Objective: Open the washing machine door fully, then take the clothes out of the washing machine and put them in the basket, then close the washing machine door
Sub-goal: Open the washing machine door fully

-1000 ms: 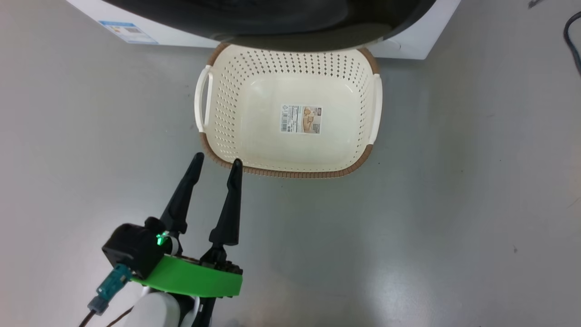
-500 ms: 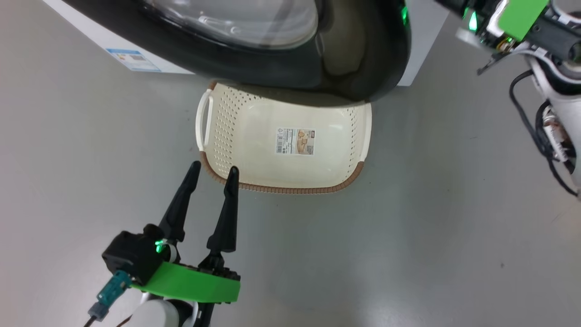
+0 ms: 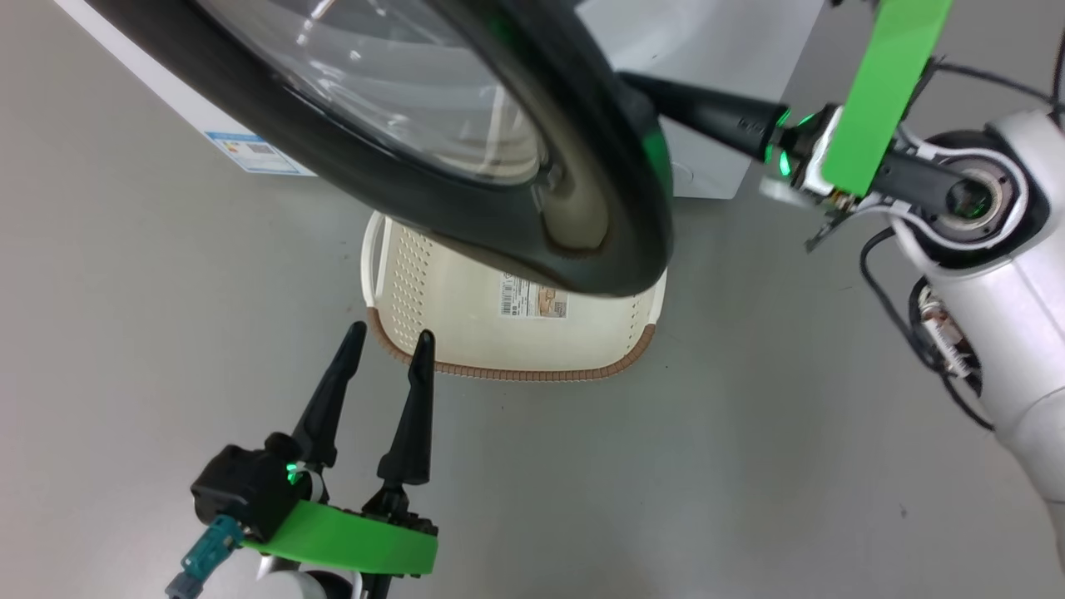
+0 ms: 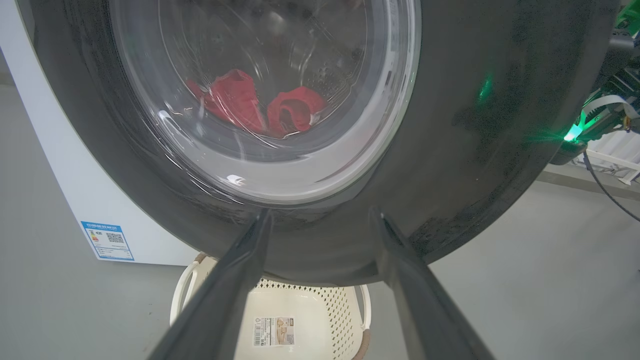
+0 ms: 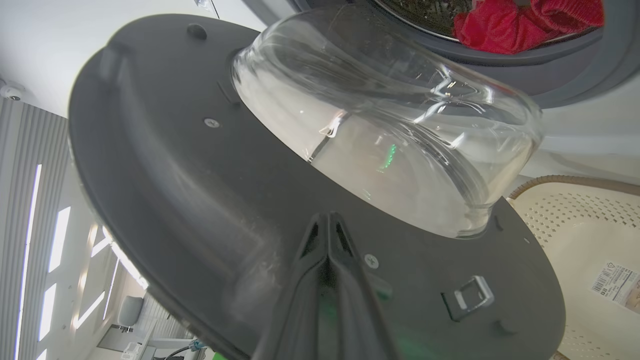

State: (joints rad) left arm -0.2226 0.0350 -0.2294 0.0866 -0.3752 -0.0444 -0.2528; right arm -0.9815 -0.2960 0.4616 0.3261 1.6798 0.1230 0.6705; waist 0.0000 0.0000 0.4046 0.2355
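Head view, and at the lower left the left gripper [image 3: 392, 331] hangs over the grey floor [image 3: 666, 482] with its two dark fingers spread wide and nothing between them, tips lining up with the near left corner of the basket [image 3: 466, 329]. From the left wrist view those fingers point at the lower part of the washing machine door [image 4: 475, 125], clear of it, with the basket lower down between them. Over to the right gripper [image 5: 327, 216]: fingers pressed tight together, holding nothing. In the right wrist view the joined tips sit right at the dark inner face of the door, just under the base of the bulging glass window [image 5: 400, 130]. They look to be against that face, though real contact is hard to call. In the head view this arm reaches in from the upper right, its fingers passing behind the door's glossy black rim. The door stands partly swung out from the washing machine [image 3: 707, 162], its lower edge hanging over the far half of the basket. The basket sits on the floor right at the foot of the machine, brown rim toward the robot, paper label [image 3: 532, 298] showing on its bottom. The clothes [image 5: 500, 30], bright red, lie inside the drum [image 5: 425, 10] at its lower edge, and show through the glass from the left wrist view too. A blue sticker [image 3: 254, 152] marks the machine's front, low on the robot's left.
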